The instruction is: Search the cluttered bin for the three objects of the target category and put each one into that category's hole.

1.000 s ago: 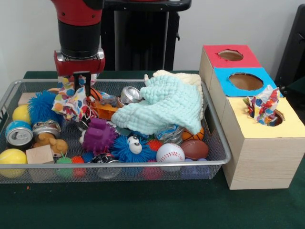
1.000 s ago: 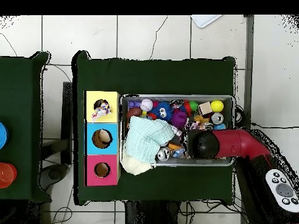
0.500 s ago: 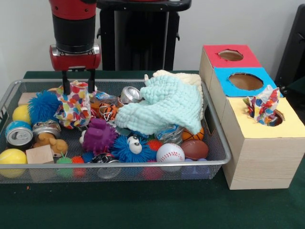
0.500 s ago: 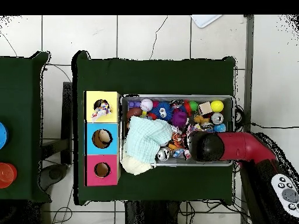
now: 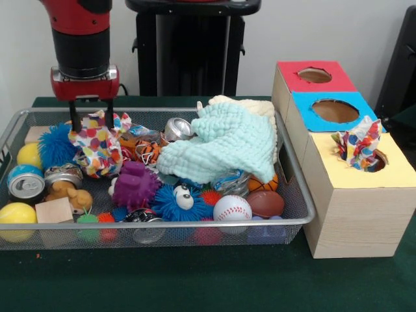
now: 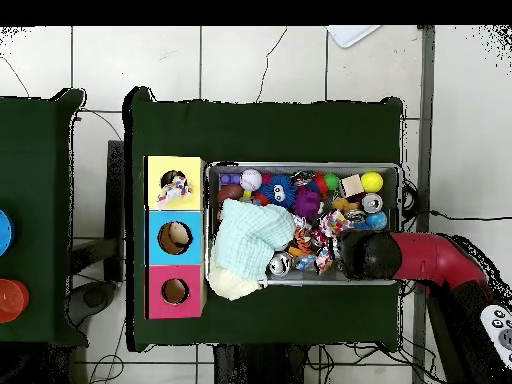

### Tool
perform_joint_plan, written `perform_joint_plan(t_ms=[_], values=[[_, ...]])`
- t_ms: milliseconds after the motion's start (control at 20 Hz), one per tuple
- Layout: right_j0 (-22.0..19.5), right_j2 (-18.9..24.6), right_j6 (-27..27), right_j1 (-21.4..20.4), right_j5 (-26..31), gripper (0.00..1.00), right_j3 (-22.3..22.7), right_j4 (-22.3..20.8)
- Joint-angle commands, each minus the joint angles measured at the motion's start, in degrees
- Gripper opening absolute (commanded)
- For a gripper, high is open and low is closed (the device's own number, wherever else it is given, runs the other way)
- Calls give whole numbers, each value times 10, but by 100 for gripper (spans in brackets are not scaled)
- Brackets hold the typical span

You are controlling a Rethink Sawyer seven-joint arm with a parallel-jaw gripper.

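A polka-dot cloth (image 5: 97, 151) lies crumpled at the back left of the wire bin (image 5: 305, 208), beside a blue fuzzy ball (image 5: 57, 144). My gripper (image 5: 91, 125) hangs open just above and behind it, and part of the cloth is between its fingers (image 5: 109, 116). A second polka-dot cloth (image 5: 357, 143) sticks out of the hole in the yellow box (image 5: 364, 195). A mint knitted cloth (image 5: 221, 146) drapes over the clutter, with a cream cloth (image 5: 250, 107) behind it. In the overhead view the arm's wrist (image 6: 365, 255) hides the gripper, and the mint cloth (image 6: 250, 235) covers the bin's left part.
A blue box (image 5: 331, 110) and a red box (image 5: 312, 75) stand behind the yellow one. The bin also holds cans (image 5: 25, 182), a baseball (image 5: 232, 208), yellow balls (image 5: 17, 214), a wooden block (image 5: 54, 211), a purple spiky toy (image 5: 135, 185) and a small football (image 5: 265, 203).
The gripper, earlier shut on the polka-dot cloth, has opened and moved left in the front view. The cloth has settled back into the bin.
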Motion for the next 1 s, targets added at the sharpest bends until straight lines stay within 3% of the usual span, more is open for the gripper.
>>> perform_joint_plan(t_ms=[50,300,350,600,1000], values=[[-25,10,-42,72,-42,100,-40,-35],[-30,10,-44,108,-43,100,-53,-41],[-31,10,-38,111,-47,0,-51,-38],[-22,2,-29,104,-40,0,-50,-37],[-7,1,-22,22,6,0,-5,-8]])
